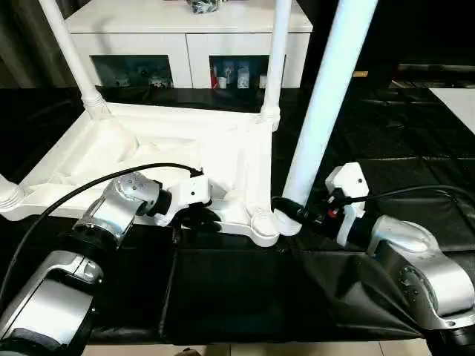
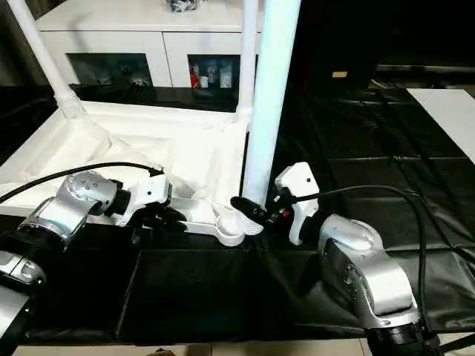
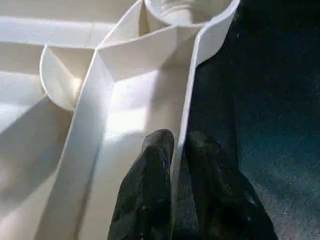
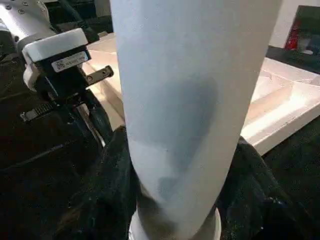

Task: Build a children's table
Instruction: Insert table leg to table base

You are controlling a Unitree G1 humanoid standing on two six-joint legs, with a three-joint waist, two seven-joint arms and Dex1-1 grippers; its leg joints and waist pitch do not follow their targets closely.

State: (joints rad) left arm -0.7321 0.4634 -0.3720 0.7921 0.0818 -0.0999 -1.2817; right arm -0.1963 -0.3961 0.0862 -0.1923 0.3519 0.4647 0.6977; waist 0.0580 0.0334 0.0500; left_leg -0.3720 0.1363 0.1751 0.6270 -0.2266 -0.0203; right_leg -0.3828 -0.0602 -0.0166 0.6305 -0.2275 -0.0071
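Right end effector (image 1: pixel 286 209): clamped round the foot of the loose leg (image 1: pixel 326 104), holding it upright, tilted a touch toward one o'clock.
Left end effector (image 1: pixel 199 217): at nine o'clock from the right one, its fingers (image 3: pixel 150 195) pinching the near rim of the upturned tabletop (image 1: pixel 148 148), one finger inside the wall, one outside.
Empty socket (image 1: pixel 263 222): near corner of the top, just beside the leg's foot; foot not yet seated.
Step in hand: fitting the last leg, as I read it, with the left side bracing the top.
Next move: shift the foot toward nine o'clock over the socket, straighten, press down.
Far legs (image 1: pixel 276 59): two stand at twelve o'clock.
Black table (image 1: pixel 223 297): carries everything.
White cabinet (image 1: pixel 185 44): farthest back.
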